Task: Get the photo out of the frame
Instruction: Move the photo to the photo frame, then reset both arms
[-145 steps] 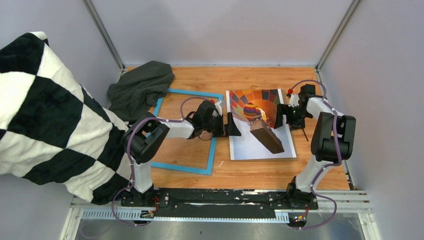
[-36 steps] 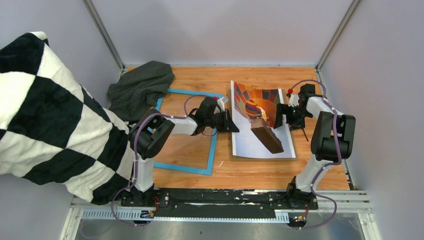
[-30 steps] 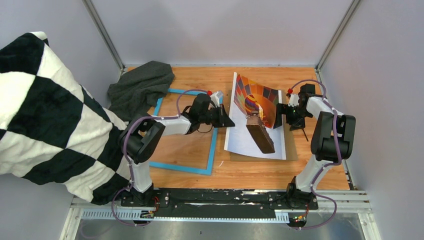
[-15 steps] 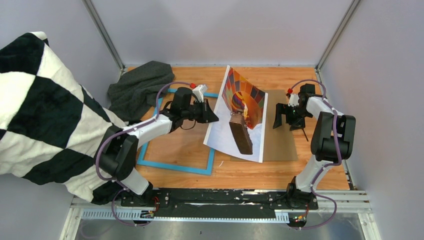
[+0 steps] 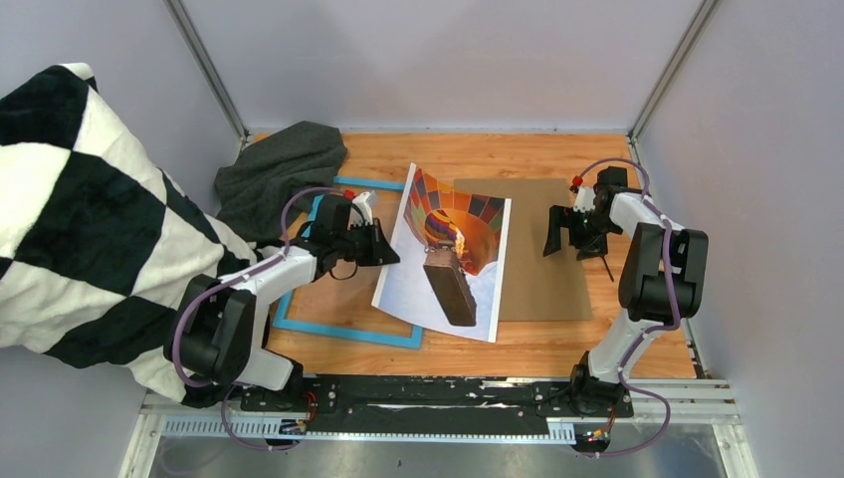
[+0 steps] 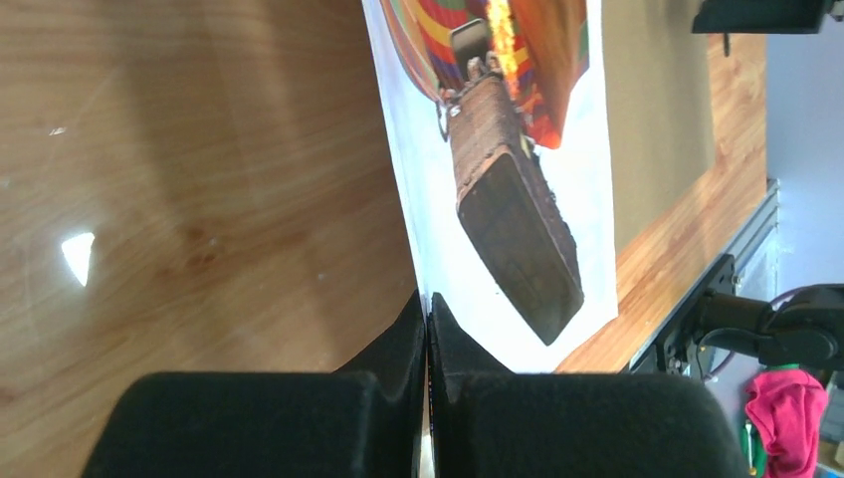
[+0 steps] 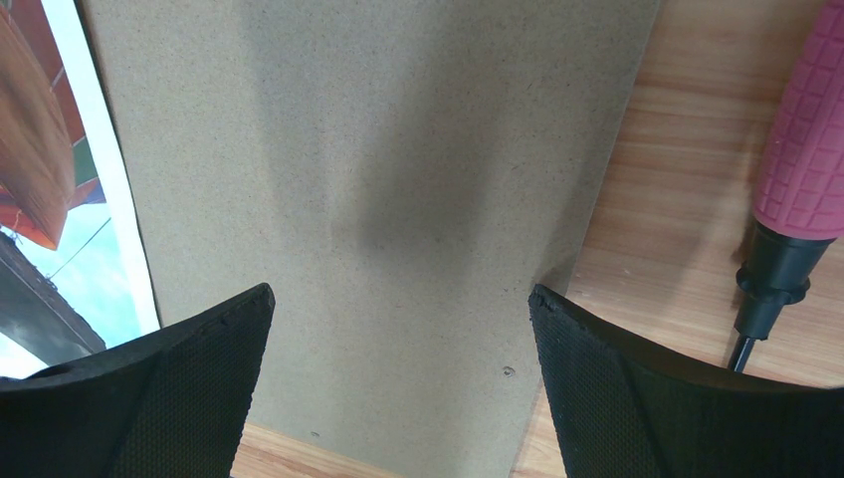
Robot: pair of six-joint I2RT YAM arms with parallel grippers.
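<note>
Two claws [image 5: 392,258] [image 5: 549,232], one photo [image 5: 445,261], one frame [image 5: 348,332]

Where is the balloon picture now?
In the top view the photo is mid-table, pinched at its left edge by the left gripper. It sits between the frame and the board, overlapping both.

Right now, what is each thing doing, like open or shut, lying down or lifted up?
photo: out of the frame, bent, held by its left edge.
frame: empty, flat on the table, right side under the photo.
brown board: bare, flat on the table.
left gripper: jaws shut on the photo.
right gripper: jaws open, holding nothing, above the board.
screwdriver: lying beside the board, untouched.
grey cloth: crumpled at the back left.
</note>
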